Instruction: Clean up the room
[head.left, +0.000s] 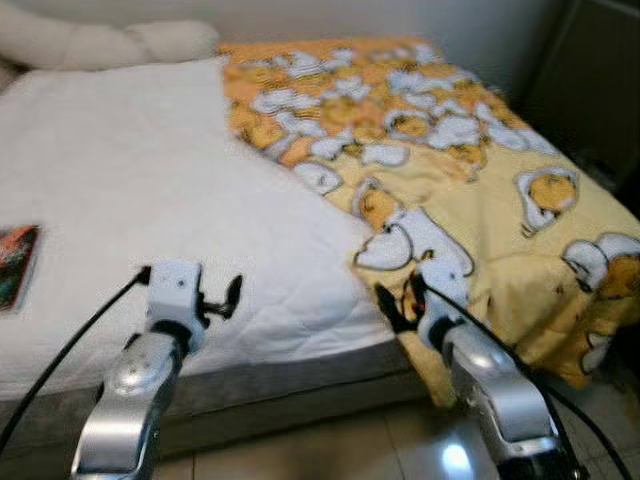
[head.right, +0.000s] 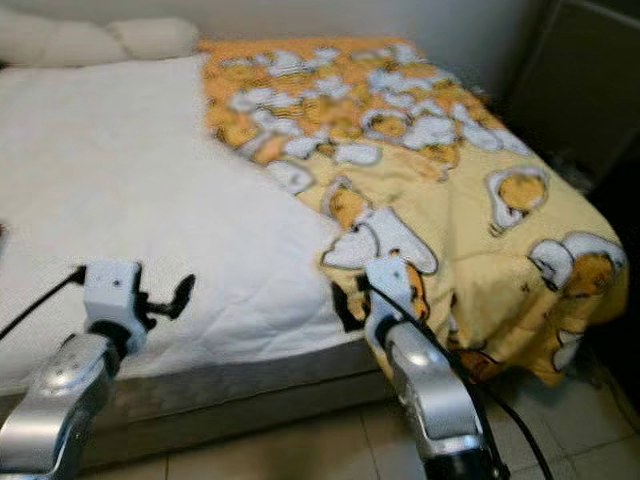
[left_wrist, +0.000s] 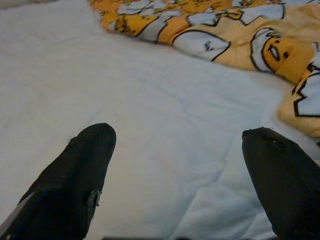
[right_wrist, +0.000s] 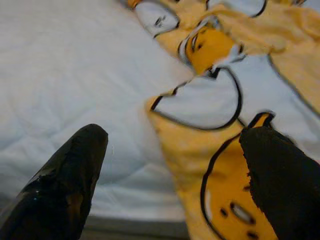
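Both arms reach toward the foot of the bed (head.left: 300, 385). Right gripper (head.left: 402, 300) hovers at the near hanging corner of the yellow cartoon blanket (head.left: 470, 200), jaws spread; in its wrist view the corner lies between and just ahead of the fingers. Left gripper (head.left: 225, 298) hangs over the bare white mattress cover (head.left: 150, 200), jaws spread, holding nothing, well apart from the blanket. Blanket spread on the robot's right half, its edge running diagonally from the pillows (head.left: 100, 40) to the near corner. Right arm clearly nearer. Book (head.left: 15, 265) lies at the mattress's far left. Nothing blocks the reach.
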